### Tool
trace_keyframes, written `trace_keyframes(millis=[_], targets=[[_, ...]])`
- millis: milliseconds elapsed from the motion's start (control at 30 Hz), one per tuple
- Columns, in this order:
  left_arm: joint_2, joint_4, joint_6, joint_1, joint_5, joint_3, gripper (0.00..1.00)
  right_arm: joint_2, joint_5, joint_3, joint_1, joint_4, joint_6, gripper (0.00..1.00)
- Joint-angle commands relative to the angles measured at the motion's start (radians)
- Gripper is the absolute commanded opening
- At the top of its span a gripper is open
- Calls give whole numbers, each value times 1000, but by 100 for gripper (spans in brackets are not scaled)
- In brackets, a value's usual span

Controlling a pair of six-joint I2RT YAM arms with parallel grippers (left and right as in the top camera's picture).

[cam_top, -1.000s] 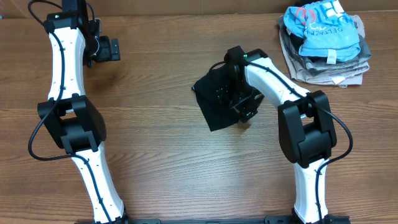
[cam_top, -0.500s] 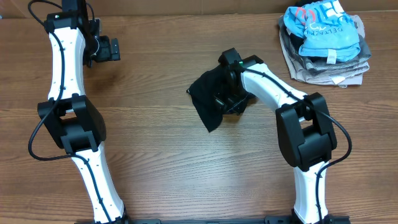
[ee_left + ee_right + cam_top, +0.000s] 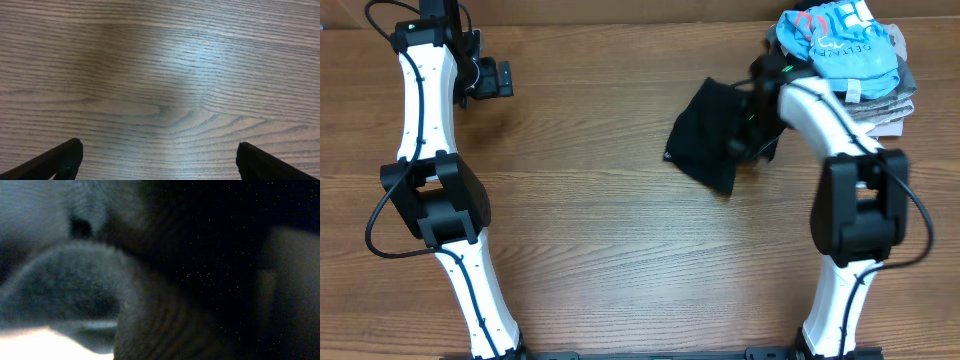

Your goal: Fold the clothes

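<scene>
Black garment (image 3: pixel 705 142): soft, matte, crumpled, bunched in closed right hand (image 3: pixel 753 135). Left hand (image 3: pixel 159 152): fingers spread wide, empty, over wood-grain surface (image 3: pixel 160 75).

Evenly lit from above in the overhead shot, pretty sharp except for the motion-blurred right arm, no glare on the bench (image 3: pixel 620 260) to speak of. Only soft, faint shadows hugging the arms. Zero detail in the black garment (image 3: pixel 705 145) though, just a flat dark blob. Crisp wood grain on the left wrist cam, with a pale washed-out sheen in the upper half just right of centre, dimmer towards the upper left. Left claw (image 3: pixel 157 162) tips in the bottom corners nothing but dark silhouettes. Right wrist cam a mess: super dim, totally out of focus, speckled with noise across the dark right half, one blown-out bright sliver at the lower left.
</scene>
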Motion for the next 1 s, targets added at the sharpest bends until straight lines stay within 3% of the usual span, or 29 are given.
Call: trace_keyframes(millis=[0, 133, 300, 633, 967], targets=[[7, 6, -13, 1, 11, -5, 100, -148, -34, 203, -2, -48, -141, 4], [7, 6, -13, 1, 11, -5, 100, -154, 0, 466, -2, -116, -148, 4], [7, 6, -13, 1, 11, -5, 100, -154, 94, 664, -27, -58, -147, 4], [7, 36, -13, 1, 11, -5, 100, -126, 109, 682, -182, 255, -265, 4], [7, 66, -23, -3, 14, -5, 100, -2, 107, 682, -280, 407, -303, 4]])
